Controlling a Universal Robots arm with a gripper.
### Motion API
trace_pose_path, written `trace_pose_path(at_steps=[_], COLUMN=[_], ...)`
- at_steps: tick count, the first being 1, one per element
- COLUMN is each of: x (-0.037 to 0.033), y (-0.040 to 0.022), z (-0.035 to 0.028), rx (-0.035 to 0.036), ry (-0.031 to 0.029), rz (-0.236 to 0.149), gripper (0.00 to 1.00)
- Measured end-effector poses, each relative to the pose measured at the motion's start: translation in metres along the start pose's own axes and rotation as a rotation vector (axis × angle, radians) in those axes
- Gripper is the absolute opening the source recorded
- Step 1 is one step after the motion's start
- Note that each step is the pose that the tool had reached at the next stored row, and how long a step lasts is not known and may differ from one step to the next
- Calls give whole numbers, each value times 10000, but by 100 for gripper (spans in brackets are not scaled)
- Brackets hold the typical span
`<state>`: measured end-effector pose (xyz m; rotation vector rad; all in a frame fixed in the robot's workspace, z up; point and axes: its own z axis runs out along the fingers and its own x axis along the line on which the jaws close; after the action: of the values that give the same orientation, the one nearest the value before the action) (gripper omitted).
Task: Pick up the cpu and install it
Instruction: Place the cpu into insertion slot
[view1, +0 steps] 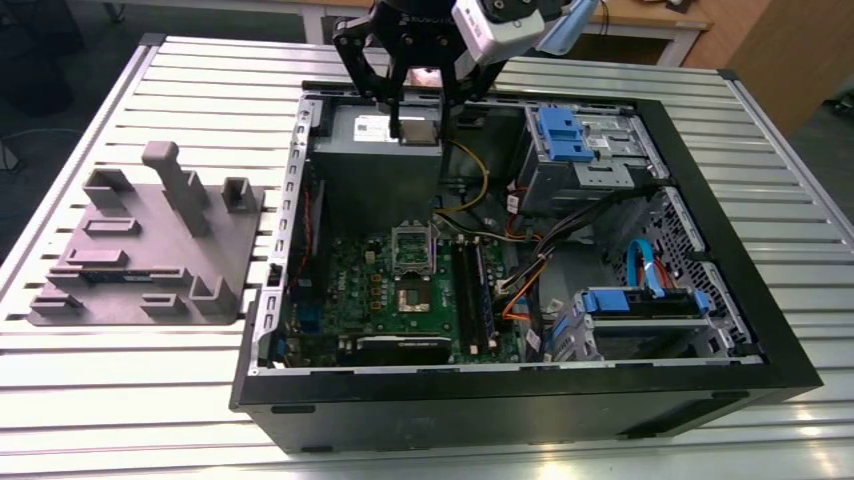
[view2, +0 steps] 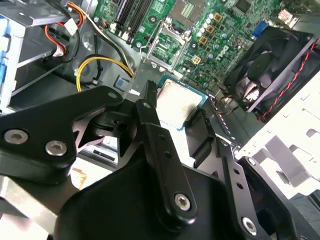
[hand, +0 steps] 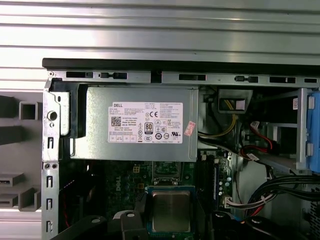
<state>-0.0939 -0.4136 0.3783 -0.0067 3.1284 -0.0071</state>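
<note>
CPU (view1: 415, 129) is seen gripped between the two black fingers of the gripper (view1: 418, 122), which is closed narrowly onto its opposite edges. In the exterior view the chip is held level in the air over the grey power supply (view1: 375, 165), at the far end of the open computer case (view1: 534, 385). It is well apart from the CPU socket (view1: 414, 297) on the green motherboard (view1: 350, 270).

In the second wrist view the CPU (view2: 176, 101) is shown with its dull silver top facing the camera and a thin green rim around it. One finger (view2: 149, 102) is pressed against one edge and the opposite pad (view2: 199, 131) is set against the other. The near edge of the chip shows in the gap between the two fingers. Whether the far pad is fully seated on the edge cannot be made out. Beyond the chip, the motherboard (view2: 210, 35) and a black case fan (view2: 270, 55) are visible.

In the first wrist view the CPU (hand: 171, 211) is seen below the labelled power supply (hand: 140, 122), with its lower edge cut off by the frame and the fingers largely out of sight.

A grey parts fixture (view1: 147, 255) is placed on the slatted table (view1: 134, 400), beside the case on the exterior view's left.
</note>
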Motion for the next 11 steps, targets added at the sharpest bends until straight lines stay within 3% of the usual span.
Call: trace_pose_path(at_steps=[11], x=[0], y=[-12], z=[2], rx=[10], ry=[0], rz=[0], gripper=[47])
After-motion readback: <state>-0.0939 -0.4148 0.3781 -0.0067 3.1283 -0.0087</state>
